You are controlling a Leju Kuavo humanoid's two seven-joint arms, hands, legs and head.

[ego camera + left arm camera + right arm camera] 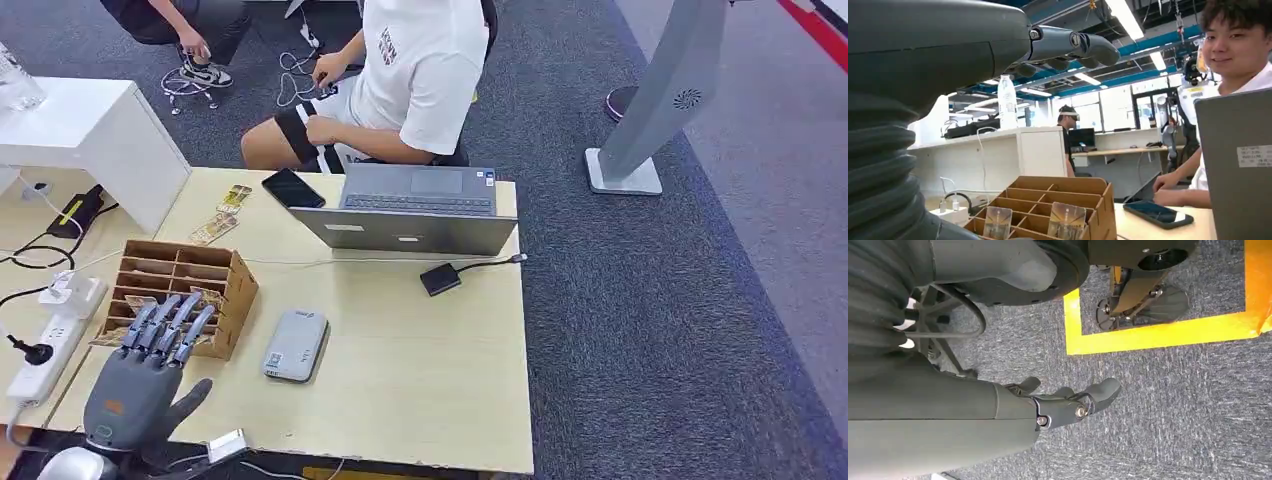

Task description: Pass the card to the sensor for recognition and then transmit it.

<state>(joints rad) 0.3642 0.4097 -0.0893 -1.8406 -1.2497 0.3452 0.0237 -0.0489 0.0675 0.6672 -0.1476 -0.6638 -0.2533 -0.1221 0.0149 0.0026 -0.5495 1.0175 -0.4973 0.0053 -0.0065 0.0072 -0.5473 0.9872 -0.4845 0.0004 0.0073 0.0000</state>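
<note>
Cards (pixel 1066 221) stand upright in the near compartments of the wooden organizer (pixel 225 275), faces out, which I read as deliberate: an edge sticks up above each divider so fingers can pinch it. In the left wrist view I see two of them side by side in the front row, tops proud of the wood.

My left hand (pixel 150 375) hovers at the organizer's near edge, palm down, fingers (pixel 175 320) stretched out over the front compartments and thumb splayed to the side. It is released and holds nothing. I judge this a reach, with the pinch not yet made.

The sensor (pixel 296 345), a flat grey pad, lies on the table (pixel 420 380) just beside the organizer, on the side toward the laptop (pixel 415 215). That placement makes sense to me: a card lifted from the organizer needs only a short sideways carry to reach it. A person (pixel 410 80) sits beyond the laptop, facing me, likely the one to receive the card.

My right hand (pixel 1068 402) hangs above the carpet, away from the organizer, fingers loosely spread and empty. I'd keep it idle.
</note>
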